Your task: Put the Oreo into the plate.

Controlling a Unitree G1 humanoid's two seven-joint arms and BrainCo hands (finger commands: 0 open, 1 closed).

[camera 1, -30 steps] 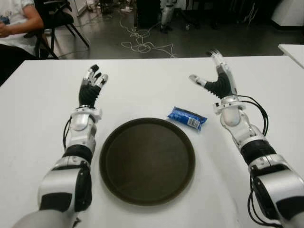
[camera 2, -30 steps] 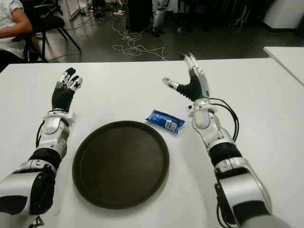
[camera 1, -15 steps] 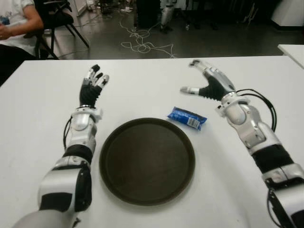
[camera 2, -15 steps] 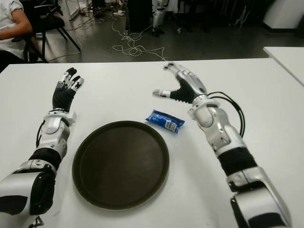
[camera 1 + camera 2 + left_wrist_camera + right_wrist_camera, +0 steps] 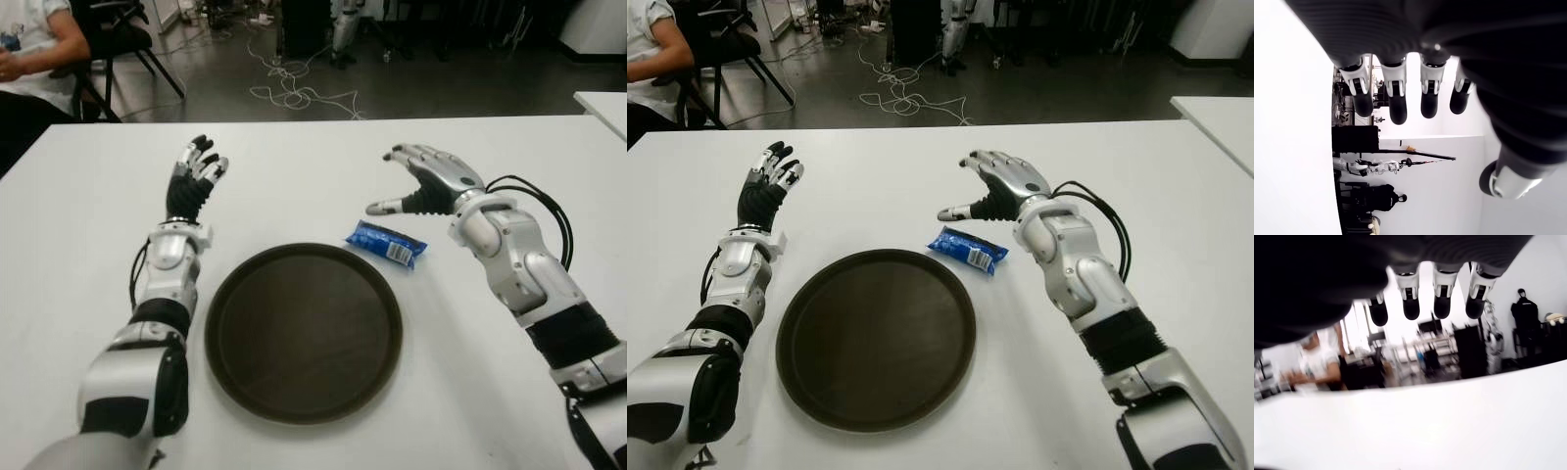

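A blue Oreo packet (image 5: 387, 244) lies flat on the white table (image 5: 294, 186), just beyond the right rim of the dark round plate (image 5: 304, 331). My right hand (image 5: 419, 183) hovers palm-down just behind and to the right of the packet, fingers spread, thumb pointing left, holding nothing. My left hand (image 5: 193, 176) stands upright to the left of the plate, fingers relaxed and empty. The plate holds nothing.
A person in a white shirt (image 5: 34, 44) sits on a chair beyond the table's far left corner. Cables (image 5: 294, 93) lie on the floor behind the table. A second white table edge (image 5: 605, 106) shows at far right.
My right hand has rotated from upright to palm-down and dropped toward the table, closer to the Oreo packet. The left hand, the packet and the plate stay put.
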